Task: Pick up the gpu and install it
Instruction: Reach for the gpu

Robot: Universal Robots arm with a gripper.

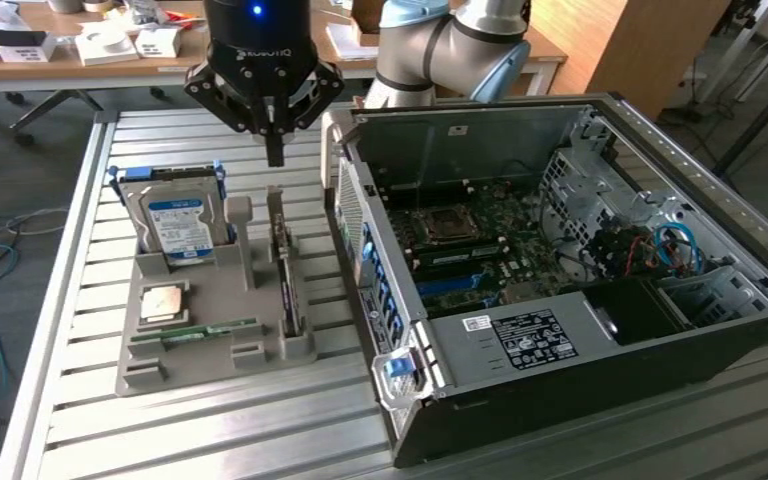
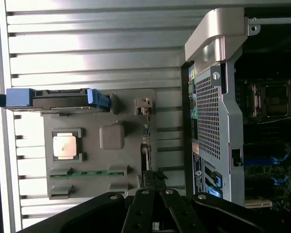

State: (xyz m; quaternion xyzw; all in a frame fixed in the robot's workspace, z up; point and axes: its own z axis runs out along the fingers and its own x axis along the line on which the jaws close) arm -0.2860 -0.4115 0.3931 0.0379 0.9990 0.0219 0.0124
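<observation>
The gpu (image 1: 284,275) stands edge-on in a slot on the right side of the grey holder (image 1: 157,372), a thin dark card next to the open computer case (image 1: 558,330). My gripper (image 1: 275,152) hangs above the card, well clear of it, fingers shut and pointing down with nothing between them. In the wrist view the gpu (image 2: 146,155) is a narrow dark strip running along the holder (image 2: 131,145), and the gripper (image 2: 155,218) sits over the end nearest the camera.
The holder also carries a silver hard drive (image 1: 177,225) with blue clips, a square processor (image 1: 164,300) and a green memory stick (image 1: 197,330). The case lies open with its motherboard (image 1: 471,250) exposed. A cluttered desk (image 1: 37,40) stands behind the slatted metal table (image 1: 224,440).
</observation>
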